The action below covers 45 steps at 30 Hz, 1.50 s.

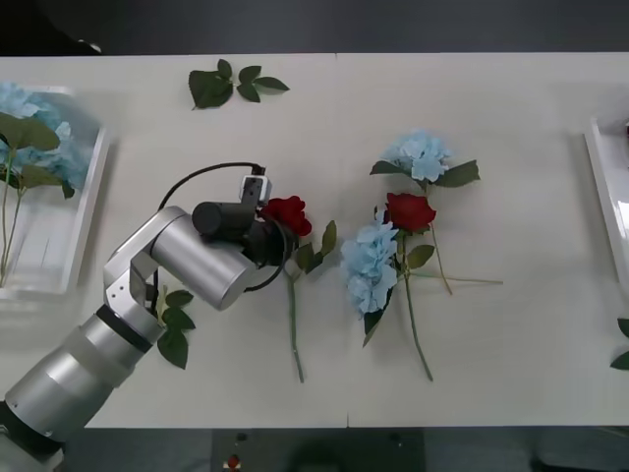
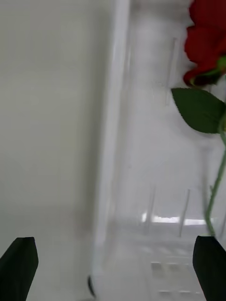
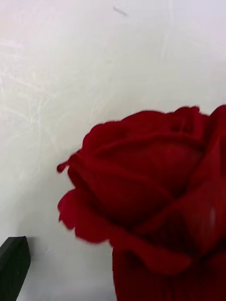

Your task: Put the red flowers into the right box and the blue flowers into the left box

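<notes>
Table [image 1: 324, 374] is carrying most of the remaining work, and the task is standing roughly at its midpoint as far as can be seen. Left box [image 1: 86, 211], lying well off to the outer side of the left gripper [image 3: 113, 268], is already holding blue flower clusters [image 1: 29, 138]. Right box [image 2: 141, 197] is lying directly beneath the right gripper [image 2: 113, 263], which is hovering over it with fingers spread wide and holding nothing; one red rose [image 2: 207, 37] is resting inside that tray. Left arm is reaching across the table, its gripper sitting right at the bloom of a red rose [image 1: 287, 214]. One black finger [image 3: 14, 265] is showing at the corner beside the petals, so the jaws are judged to be standing open and not yet gripping. Beyond that rose, further toward the right box, two blue flowers [image 1: 418, 157] [image 1: 371, 265] and a second red rose [image 1: 408, 211] are lying in a crossed heap, awaiting sorting. Loose leaf sprigs [image 1: 231, 84] [image 1: 175, 329] are lying ahead of and behind the left arm, needing no handling.
</notes>
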Tool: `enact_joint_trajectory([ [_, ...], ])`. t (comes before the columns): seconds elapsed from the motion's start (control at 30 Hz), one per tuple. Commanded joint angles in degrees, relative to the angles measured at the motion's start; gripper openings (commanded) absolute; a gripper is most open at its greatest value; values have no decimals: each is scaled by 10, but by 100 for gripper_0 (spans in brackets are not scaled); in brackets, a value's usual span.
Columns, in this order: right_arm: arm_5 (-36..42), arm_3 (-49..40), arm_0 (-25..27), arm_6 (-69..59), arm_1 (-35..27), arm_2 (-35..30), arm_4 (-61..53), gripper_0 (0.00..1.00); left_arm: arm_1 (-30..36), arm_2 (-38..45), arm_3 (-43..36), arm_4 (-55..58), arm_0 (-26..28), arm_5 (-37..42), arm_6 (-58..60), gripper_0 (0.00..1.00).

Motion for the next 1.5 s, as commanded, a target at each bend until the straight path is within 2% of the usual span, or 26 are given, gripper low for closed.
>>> enact_joint_trajectory([
  [0.03, 23, -119, -10, -102, -19, 22, 11, 96, -13, 3, -2, -12, -15, -5, -2, 86],
  [0.07, 23, -119, -10, -102, -19, 22, 11, 96, -13, 3, -2, -12, -15, -5, -2, 86],
  [0.1, 23, -162, -16, -132, -20, 45, 16, 96, -13, 3, -2, -12, -15, -5, -4, 57],
  [0.2, 21, -222, -39, -176, -20, 91, 33, 96, -13, 3, 0, -8, -15, -5, -5, 0],
  [0.37, 9, -262, -108, -214, 4, 187, 32, 96, -12, 3, 1, -2, -15, -4, -5, 0],
  [0.5, -8, -242, -157, -214, 51, 243, 30, 96, -6, 3, -7, 28, -17, -5, -5, 0],
  [0.63, -31, -209, -185, -210, 87, 277, 36, 96, 17, 7, -42, 68, -16, 3, -1, 0],
  [0.87, -43, -182, -189, -205, 135, 301, 80, 96, 66, 75, -161, 169, -17, 114, -10, 0],
  [1.03, -46, -159, -186, -201, 162, 316, 110, 96, 79, 176, -248, 228, -19, 214, -37, 0],
  [1.2, -47, -120, -186, -194, 195, 321, 137, 96, 82, 267, -283, 293, -27, 268, -86, 0],
  [1.33, -66, -97, -186, -189, 212, 333, 152, 96, 77, 287, -281, 372, -32, 221, -127, 0],
  [1.5, -82, -92, -183, -185, 212, 344, 153, 96, 75, 278, -260, 472, -33, 100, -150, 0],
])
